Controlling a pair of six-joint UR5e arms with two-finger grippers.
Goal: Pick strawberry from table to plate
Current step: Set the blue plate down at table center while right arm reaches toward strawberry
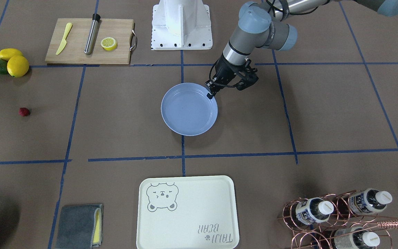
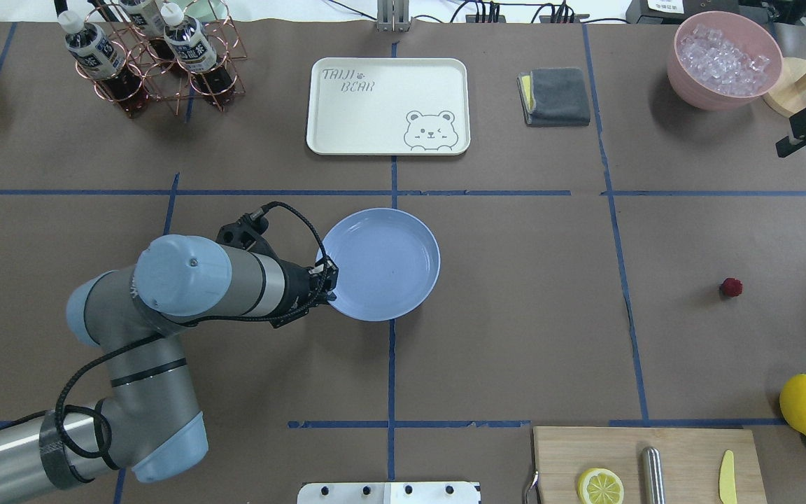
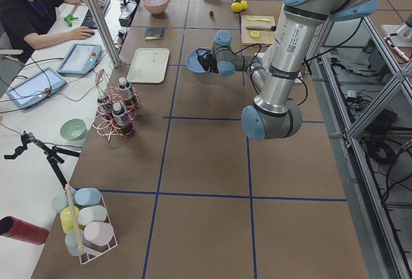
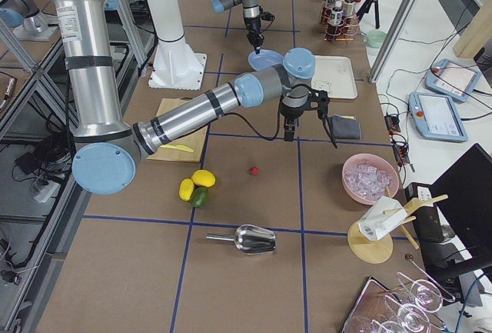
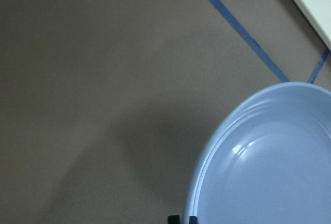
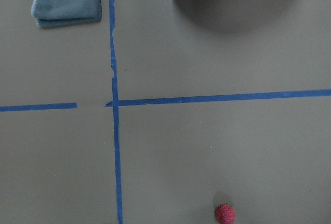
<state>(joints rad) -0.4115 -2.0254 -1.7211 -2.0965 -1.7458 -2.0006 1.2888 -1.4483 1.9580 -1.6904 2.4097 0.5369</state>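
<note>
The small dark red strawberry (image 1: pixel 24 111) lies alone on the brown table (image 1: pixel 123 114), far to the robot's right; it also shows as the strawberry (image 2: pixel 730 287) and strawberry (image 6: pixel 225 213). The light blue plate (image 1: pixel 189 109) is held just above the table's middle with nothing on it. My left gripper (image 1: pixel 212 93) is shut on the plate's rim on the robot's side, the two fingertips (image 5: pixel 174 219) close together at the plate (image 5: pixel 269 157) edge. My right gripper (image 4: pixel 288 134) hangs above the table beyond the strawberry (image 4: pixel 253 170); its jaws are wide open.
A cutting board (image 1: pixel 90 41) holds a knife, a steel tube and a lemon half. Two lemons and an avocado (image 1: pixel 9 62) lie near the strawberry. A bear-print tray (image 1: pixel 187 212), grey cloth (image 1: pixel 79 225), bottle rack (image 1: pixel 340 214) and pink ice bowl (image 2: pixel 725 59) line the far side.
</note>
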